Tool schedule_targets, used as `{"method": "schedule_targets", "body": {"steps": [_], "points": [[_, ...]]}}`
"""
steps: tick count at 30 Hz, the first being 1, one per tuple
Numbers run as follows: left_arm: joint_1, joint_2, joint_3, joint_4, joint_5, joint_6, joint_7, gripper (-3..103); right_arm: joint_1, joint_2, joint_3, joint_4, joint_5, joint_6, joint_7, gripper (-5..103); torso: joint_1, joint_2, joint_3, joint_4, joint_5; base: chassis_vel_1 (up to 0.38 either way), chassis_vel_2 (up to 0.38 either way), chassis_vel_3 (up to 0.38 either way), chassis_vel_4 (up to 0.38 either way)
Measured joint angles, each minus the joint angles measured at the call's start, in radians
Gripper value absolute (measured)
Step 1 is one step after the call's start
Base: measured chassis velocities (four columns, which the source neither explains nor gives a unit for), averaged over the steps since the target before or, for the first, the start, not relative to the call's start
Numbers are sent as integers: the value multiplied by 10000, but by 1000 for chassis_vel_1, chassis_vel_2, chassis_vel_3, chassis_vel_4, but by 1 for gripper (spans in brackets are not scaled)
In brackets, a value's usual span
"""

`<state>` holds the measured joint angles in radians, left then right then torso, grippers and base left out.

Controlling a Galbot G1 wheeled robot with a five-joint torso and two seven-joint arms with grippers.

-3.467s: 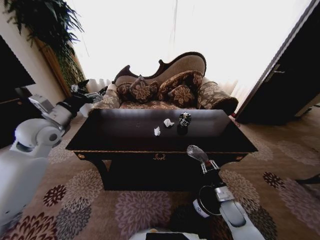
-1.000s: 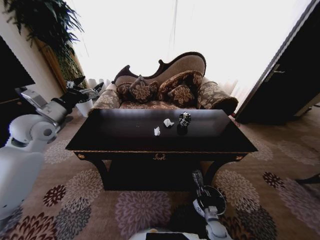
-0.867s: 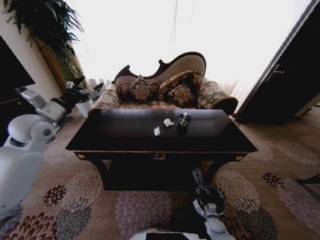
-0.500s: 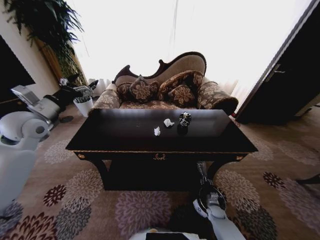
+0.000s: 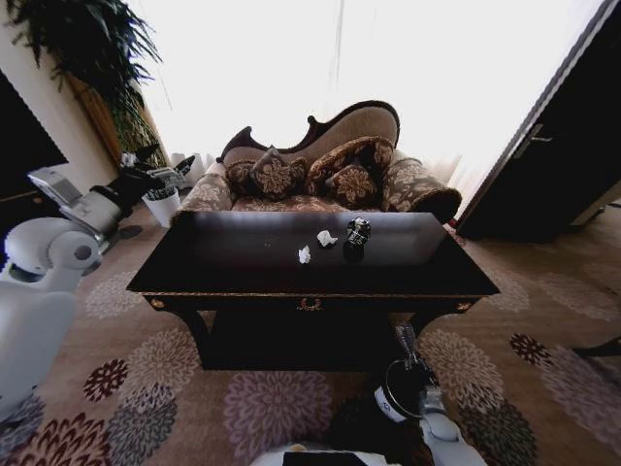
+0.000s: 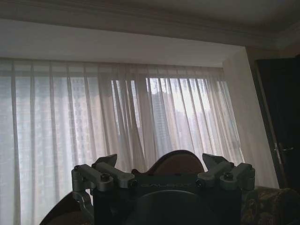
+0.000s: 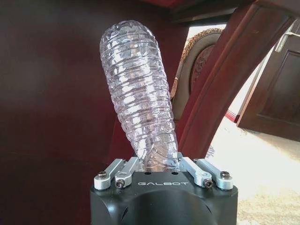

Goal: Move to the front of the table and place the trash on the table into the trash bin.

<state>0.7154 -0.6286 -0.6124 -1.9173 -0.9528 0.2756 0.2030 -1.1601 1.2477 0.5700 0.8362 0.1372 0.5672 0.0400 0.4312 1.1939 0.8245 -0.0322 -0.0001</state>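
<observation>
- My right gripper (image 7: 157,164), low before the desk (image 5: 310,282), grips the bottle (image 7: 140,98) for binning.
- Paper balls (image 5: 327,238) and lump (image 5: 359,230) wait at 12 o'clock on the desk.
- Left gripper (image 6: 161,171), at 10 o'clock, spread empty.

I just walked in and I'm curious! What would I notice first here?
Probably the big shiny dark table in the middle, with white paper balls and a shiny lump on top. Below its front edge, the right pincer grips a clear plastic bottle. The left pincer hangs open beside the table's far left corner.
</observation>
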Motion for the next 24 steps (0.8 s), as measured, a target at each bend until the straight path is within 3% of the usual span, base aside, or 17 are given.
{"method": "schedule_targets", "body": {"steps": [9,24], "points": [[56,242,-257,31,-150,-11,66,100,156,-86,105,-321,-146,-153,58,25,0,0,0,1,-1,0,0,0,0],[10,53,-100,22,-120,-19,100,100,-141,-341,456,-301,-121,-217,58,25,0,0,0,-1,0,0,0,0,0]]}}
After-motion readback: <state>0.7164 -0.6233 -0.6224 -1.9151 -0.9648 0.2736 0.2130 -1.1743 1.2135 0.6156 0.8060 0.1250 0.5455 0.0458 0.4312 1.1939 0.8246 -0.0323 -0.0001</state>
